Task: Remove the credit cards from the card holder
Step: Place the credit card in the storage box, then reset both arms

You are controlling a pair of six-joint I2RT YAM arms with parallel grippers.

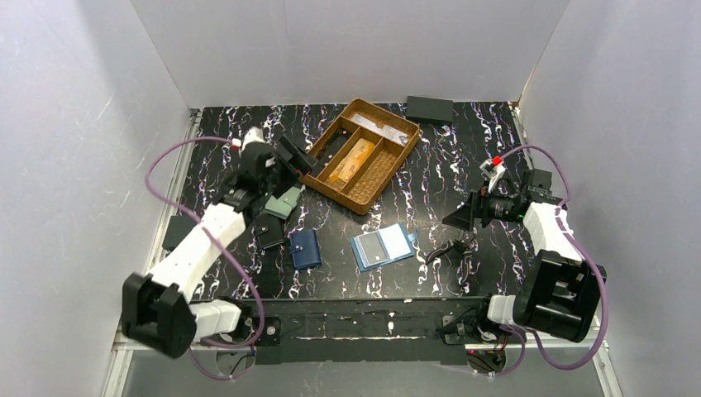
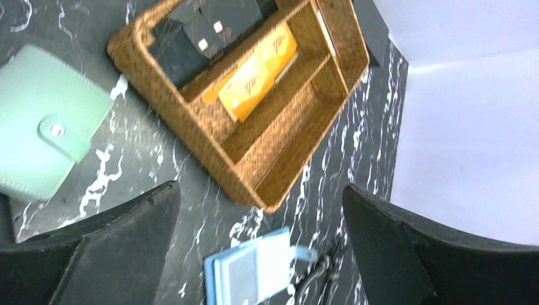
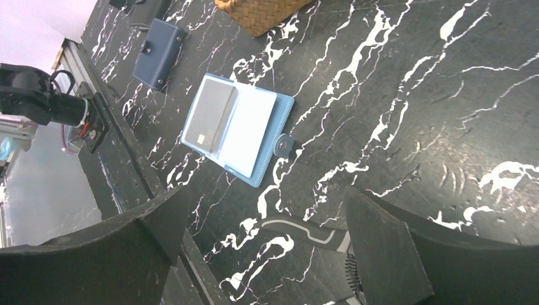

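Left gripper (image 2: 260,190) and right gripper (image 3: 260,197) both gape, empty. The holder (image 1: 382,246) lies open near the basket (image 1: 395,163); it looks light and likely to slide. Cards (image 2: 254,76) look thin, stiff and slick, so pinch an edge.

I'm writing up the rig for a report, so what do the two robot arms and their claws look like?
Both the left arm and right arm have white casings between chunky black joints. A purple cable loops along each. The left claw and right claw each have two broad black wedge-shaped fingers.
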